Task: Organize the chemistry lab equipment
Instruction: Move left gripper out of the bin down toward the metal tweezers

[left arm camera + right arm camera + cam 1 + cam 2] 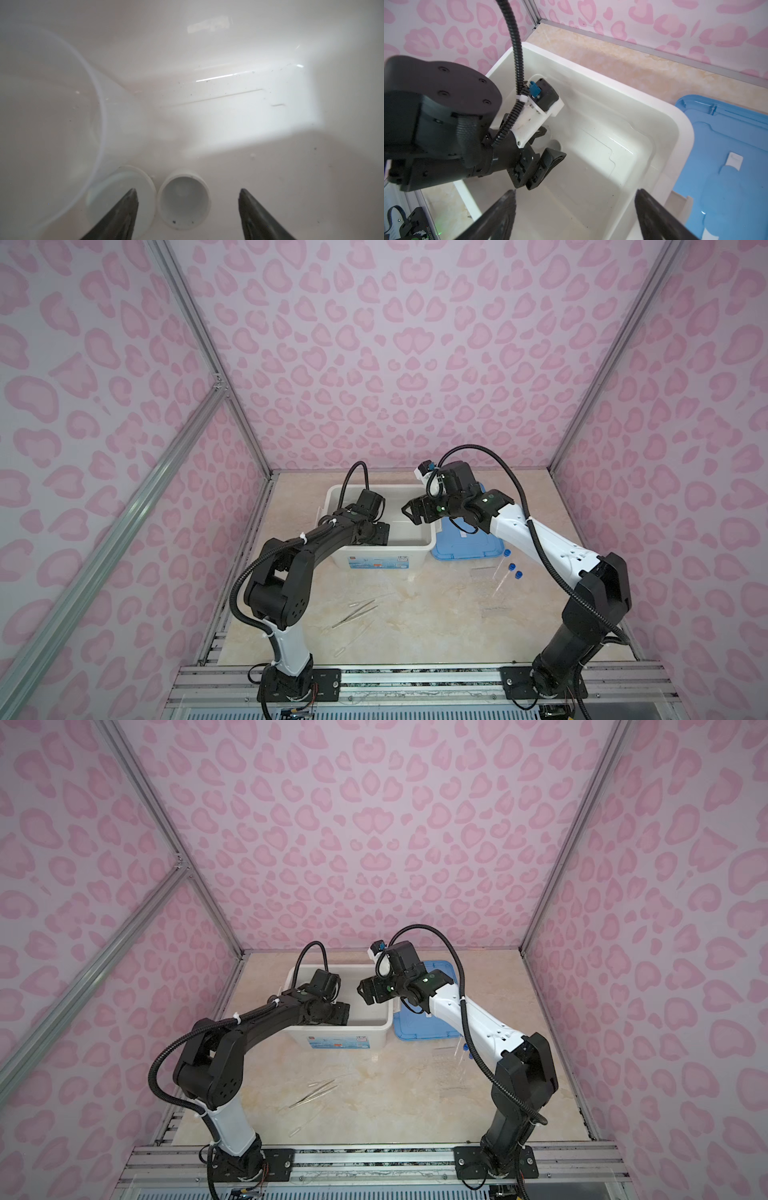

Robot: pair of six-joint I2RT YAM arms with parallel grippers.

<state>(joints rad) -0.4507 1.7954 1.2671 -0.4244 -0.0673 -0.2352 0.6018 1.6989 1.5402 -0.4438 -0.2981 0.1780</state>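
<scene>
Tabletop (415, 614) beige marble w/ pink-print walls (374, 344)

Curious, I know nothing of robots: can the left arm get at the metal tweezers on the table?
Probably yes. The tweezers lie uncovered near that arm's base; the left gripper, open inside the white bin, would need lifting out first.

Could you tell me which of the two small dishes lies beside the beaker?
The flat dish, partly behind a finger; the deeper dish sits apart, between the fingers.
</scene>
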